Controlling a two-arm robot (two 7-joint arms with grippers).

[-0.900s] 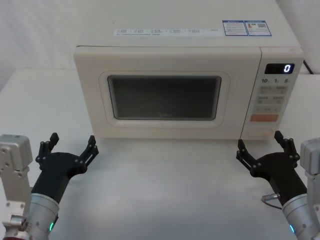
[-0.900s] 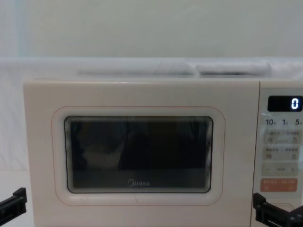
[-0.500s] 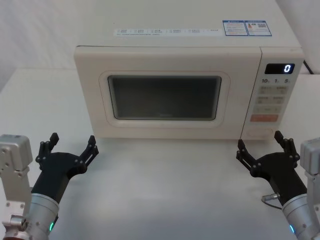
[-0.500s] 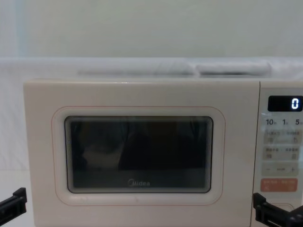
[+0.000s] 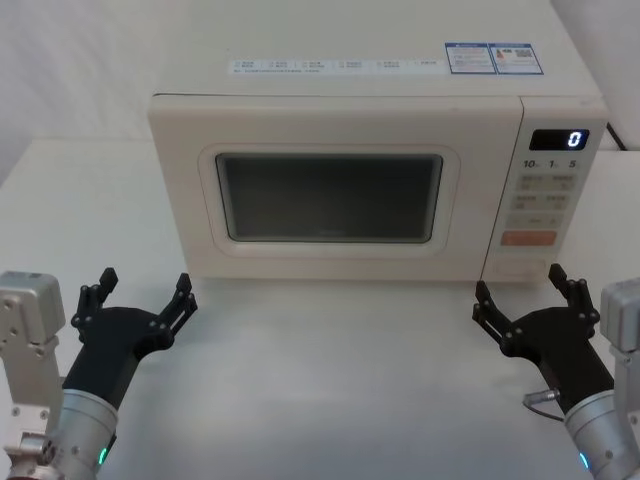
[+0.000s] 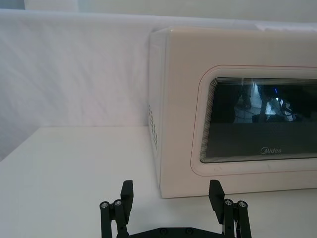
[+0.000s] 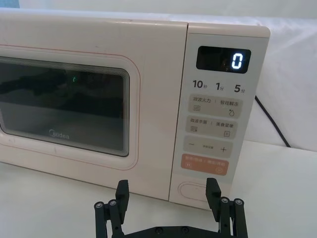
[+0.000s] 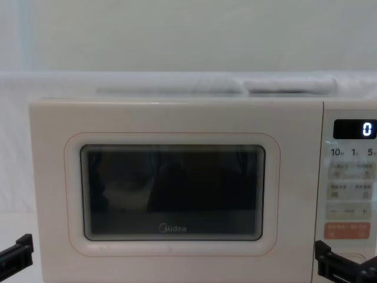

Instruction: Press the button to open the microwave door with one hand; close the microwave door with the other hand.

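Observation:
The cream microwave (image 5: 350, 85) stands at the middle of the white table with its door (image 5: 330, 195) closed and its display showing "0". The wide cream button (image 5: 518, 266) is at the bottom of the control panel, under the orange key (image 5: 527, 238). My right gripper (image 5: 518, 285) hovers open just in front of and below that button (image 7: 195, 190), not touching it. My left gripper (image 5: 143, 285) is open over the table in front of the door's left lower corner (image 6: 208, 168), a short way from it. Both grippers hold nothing.
A black cable (image 7: 270, 119) runs down behind the microwave on its right side. The white tabletop (image 5: 330, 350) spreads between the two arms in front of the oven. A white backdrop (image 8: 177, 35) rises behind.

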